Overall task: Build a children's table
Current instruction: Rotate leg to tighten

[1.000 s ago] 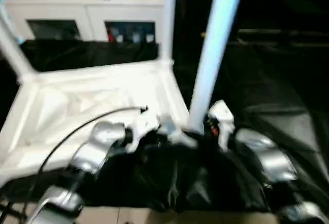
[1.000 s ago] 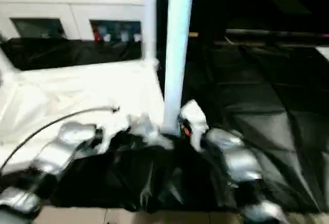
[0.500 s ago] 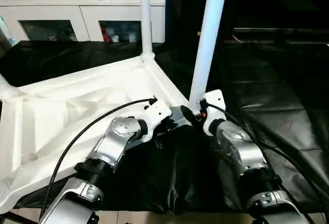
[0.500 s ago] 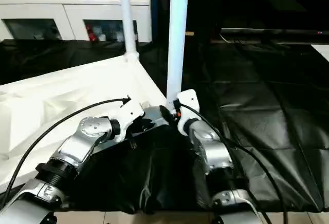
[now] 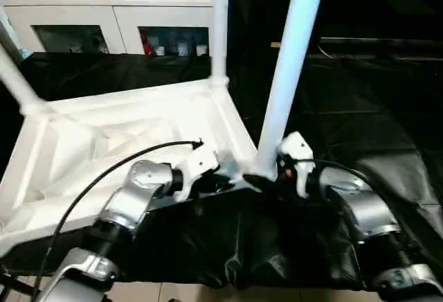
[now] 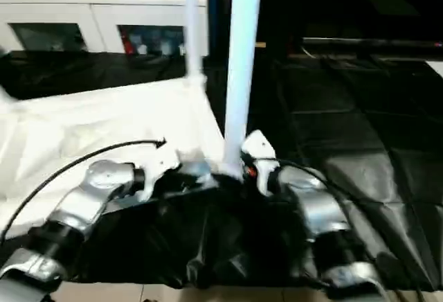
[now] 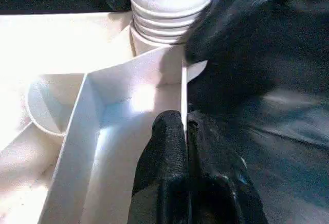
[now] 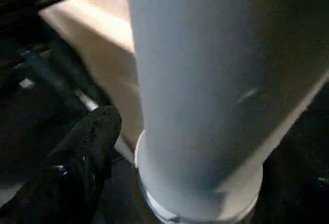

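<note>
The children's table (image 5: 124, 136) lies upside down on the black-covered surface (image 5: 387, 129), with its ribbed underside facing up, toward 10 o'clock from the two arms. Three white legs stand up from its corners: the near leg (image 5: 287, 73) at 12 o'clock, the far leg (image 5: 220, 25) behind it, and one more leg (image 5: 17, 80) at the corner toward 10 o'clock. The left pincer (image 7: 184, 131) is pressed together on the thin rim of the table top, just beside the near leg's socket. The right pincer (image 8: 175, 147) is around the base of the near leg; one black finger (image 8: 87, 147) is beside it, but I cannot tell if it pinches the leg. A white cabinet (image 5: 111, 18) stands behind the surface.
</note>
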`<state>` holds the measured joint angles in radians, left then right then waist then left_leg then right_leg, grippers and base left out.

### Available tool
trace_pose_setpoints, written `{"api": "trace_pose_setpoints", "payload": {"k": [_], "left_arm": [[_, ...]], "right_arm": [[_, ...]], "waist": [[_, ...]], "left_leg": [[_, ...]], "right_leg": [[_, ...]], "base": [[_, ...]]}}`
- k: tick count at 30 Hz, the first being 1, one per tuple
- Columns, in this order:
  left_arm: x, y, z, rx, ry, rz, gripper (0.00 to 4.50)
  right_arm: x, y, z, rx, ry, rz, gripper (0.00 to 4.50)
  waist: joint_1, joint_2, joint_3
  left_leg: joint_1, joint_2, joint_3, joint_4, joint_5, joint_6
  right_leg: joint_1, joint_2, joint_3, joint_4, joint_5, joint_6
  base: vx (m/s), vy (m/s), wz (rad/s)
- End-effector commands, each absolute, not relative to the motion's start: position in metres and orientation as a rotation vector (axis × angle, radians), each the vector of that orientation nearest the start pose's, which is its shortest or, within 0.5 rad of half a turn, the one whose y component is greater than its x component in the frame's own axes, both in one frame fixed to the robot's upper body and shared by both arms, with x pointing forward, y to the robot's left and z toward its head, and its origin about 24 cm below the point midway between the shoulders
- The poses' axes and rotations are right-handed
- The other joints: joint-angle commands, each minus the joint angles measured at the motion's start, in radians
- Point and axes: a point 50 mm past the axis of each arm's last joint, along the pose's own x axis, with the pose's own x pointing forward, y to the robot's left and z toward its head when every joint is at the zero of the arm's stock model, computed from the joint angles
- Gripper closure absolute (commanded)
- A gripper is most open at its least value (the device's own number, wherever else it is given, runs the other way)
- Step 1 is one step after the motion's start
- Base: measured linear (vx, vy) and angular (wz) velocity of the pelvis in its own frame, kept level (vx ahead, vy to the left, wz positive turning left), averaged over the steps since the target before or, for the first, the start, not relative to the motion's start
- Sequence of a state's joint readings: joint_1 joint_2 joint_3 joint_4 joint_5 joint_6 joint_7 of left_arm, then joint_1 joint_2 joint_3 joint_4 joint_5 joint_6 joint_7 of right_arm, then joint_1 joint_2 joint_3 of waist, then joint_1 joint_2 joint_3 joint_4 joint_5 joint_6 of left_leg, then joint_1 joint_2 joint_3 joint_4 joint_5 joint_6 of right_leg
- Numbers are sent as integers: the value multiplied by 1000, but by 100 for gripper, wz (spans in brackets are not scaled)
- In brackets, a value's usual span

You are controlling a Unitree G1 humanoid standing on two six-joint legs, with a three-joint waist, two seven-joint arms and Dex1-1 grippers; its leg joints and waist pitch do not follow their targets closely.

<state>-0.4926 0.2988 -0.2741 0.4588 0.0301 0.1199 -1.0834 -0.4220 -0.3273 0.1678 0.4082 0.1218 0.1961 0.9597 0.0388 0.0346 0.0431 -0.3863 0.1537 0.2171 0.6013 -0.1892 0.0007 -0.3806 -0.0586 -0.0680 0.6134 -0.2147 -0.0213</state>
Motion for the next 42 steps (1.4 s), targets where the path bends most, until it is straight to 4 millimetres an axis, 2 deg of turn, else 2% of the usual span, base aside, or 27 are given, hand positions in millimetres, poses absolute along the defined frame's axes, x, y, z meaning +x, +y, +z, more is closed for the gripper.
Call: {"api": "trace_pose_setpoints", "payload": {"k": [1, 3, 6, 10, 15, 19, 21, 22, 23, 24, 25, 26, 27, 31, 32, 33, 34, 35, 37, 38, 39, 41, 42], "left_arm": [[298, 102, 54, 325, 290, -1374, 450], [296, 105, 53, 323, 302, -1394, 450], [293, 107, 54, 315, 311, -1421, 450], [289, 110, 54, 297, 325, -1460, 450], [289, 110, 54, 302, 318, -1451, 450], [296, 106, 57, 301, 282, -1383, 450], [304, 103, 58, 311, 273, -1302, 450], [311, 101, 58, 316, 269, -1229, 450], [313, 100, 59, 318, 268, -1207, 450], [313, 100, 59, 318, 268, -1207, 450], [318, 96, 60, 316, 258, -1162, 450], [325, 87, 62, 318, 240, -1099, 450], [325, 86, 63, 321, 238, -1093, 450], [331, 75, 63, 332, 226, -1027, 450], [333, 72, 64, 325, 220, -1013, 450], [334, 67, 65, 321, 208, -994, 450], [334, 65, 66, 322, 203, -989, 450], [333, 63, 66, 321, 199, -998, 450], [332, 62, 65, 318, 196, -1013, 450], [329, 62, 64, 309, 192, -1047, 450], [328, 62, 64, 307, 192, -1053, 450], [321, 66, 62, 296, 188, -1126, 450], [320, 67, 62, 296, 186, -1138, 450]], "right_arm": [[293, -129, 47, -141, 339, 1198, 68], [289, -130, 47, -146, 356, 1242, 96], [283, -132, 46, -161, 378, 1296, 108], [276, -132, 44, -185, 419, 1350, 150], [274, -128, 41, -188, 423, 1358, 177], [279, -122, 39, -169, 392, 1287, 183], [289, -118, 34, -158, 375, 1151, 183], [297, -115, 30, -150, 367, 1032, 183], [299, -113, 29, -148, 366, 1003, 183], [299, -113, 29, -148, 366, 1003, 184], [305, -109, 27, -123, 370, 926, 184], [313, -99, 22, -79, 378, 799, 184], [314, -97, 22, -74, 376, 781, 184], [322, -82, 20, -38, 376, 658, 184], [323, -77, 21, -19, 368, 653, 184], [325, -69, 24, 13, 343, 650, 184], [326, -66, 26, 25, 328, 650, 184], [326, -63, 28, 39, 315, 664, 149], [327, -60, 31, 64, 298, 685, 114], [326, -60, 34, 80, 288, 717, 111], [326, -60, 34, 80, 287, 724, 111], [322, -66, 35, 27, 284, 812, 72], [322, -67, 35, 16, 285, 827, 72]], "waist": [[0, -11, -54], [2, -13, -55], [7, -12, -54], [10, -13, -52], [11, -15, -54], [8, -15, -52], [3, -16, -50], [-6, -16, -48], [-14, -16, -49], [-16, -16, -49], [-17, -16, -48], [-20, -15, -48], [-24, -15, -49], [-30, -13, -54], [-30, -14, -54], [-32, -9, -55], [-32, -10, -55], [-30, -9, -58], [-28, -10, -59], [-28, -13, -58], [-27, -12, -58], [-26, -13, -57], [-25, -14, -56]], "left_leg": [[25, 99, -53, -70, -177, 68], [24, 98, -52, -68, -163, 77], [23, 99, -50, -68, -165, 79], [26, 100, -52, -71, -186, 62], [25, 98, -52, -69, -169, 61], [24, 97, -52, -70, -168, 63], [26, 94, -54, -70, -196, 46], [27, 92, -54, -72, -213, 30], [27, 92, -59, -73, -226, 14], [24, 93, -60, -75, -226, 11], [24, 94, -61, -76, -227, 10], [29, 92, -59, -75, -241, 6], [31, 91, -59, -76, -250, -2], [28, 91, -58, -74, -219, 3], [24, 91, -57, -73, -203, 14], [26, 92, -54, -70, -198, 22], [25, 91, -55, -71, -194, 26], [23, 90, -54, -69, -173, 36], [22, 92, -53, -68, -147, 57], [21, 92, -52, -68, -150, 66], [21, 92, -53, -67, -154, 67], [21, 92, -53, -67, -160, 69], [20, 92, -53, -67, -161, 70]], "right_leg": [[33, -107, 64, -78, -153, -220], [35, -107, 62, -76, -132, -227], [33, -109, 63, -77, -143, -227], [30, -109, 63, -80, -194, -219], [31, -111, 65, -79, -171, -220], [29, -109, 64, -81, -177, -220], [29, -111, 65, -86, -230, -212], [23, -110, 66, -91, -265, -209], [27, -111, 64, -90, -291, -206], [31, -112, 63, -90, -293, -202], [30, -112, 64, -92, -295, -198], [23, -109, 65, -93, -299, -197], [20, -109, 66, -94, -304, -198], [25, -111, 68, -88, -232, -209], [29, -111, 67, -87, -200, -212], [26, -111, 69, -85, -175, -218], [27, -111, 68, -84, -167, -222], [32, -111, 66, -81, -140, -226], [34, -111, 65, -76, -94, -234], [34, -111, 65, -77, -95, -237], [35, -112, 65, -77, -102, -237], [36, -112, 64, -80, -130, -232], [37, -112, 64, -80, -132, -230]], "base": [[0, 0, 0], [0, 0, 0], [0, 0, 0], [0, 0, 0], [0, 0, 0], [0, 0, 0], [0, 0, 0], [0, 0, 0], [0, 0, 0], [0, 0, 0], [0, 0, 0], [0, 0, 0], [0, 0, 0], [0, 0, 0], [0, 0, 0], [0, 0, 0], [0, 0, 0], [0, 0, 0], [0, 0, 0], [0, 0, 0], [0, 0, 0], [0, 0, 0], [0, 0, 0]]}}
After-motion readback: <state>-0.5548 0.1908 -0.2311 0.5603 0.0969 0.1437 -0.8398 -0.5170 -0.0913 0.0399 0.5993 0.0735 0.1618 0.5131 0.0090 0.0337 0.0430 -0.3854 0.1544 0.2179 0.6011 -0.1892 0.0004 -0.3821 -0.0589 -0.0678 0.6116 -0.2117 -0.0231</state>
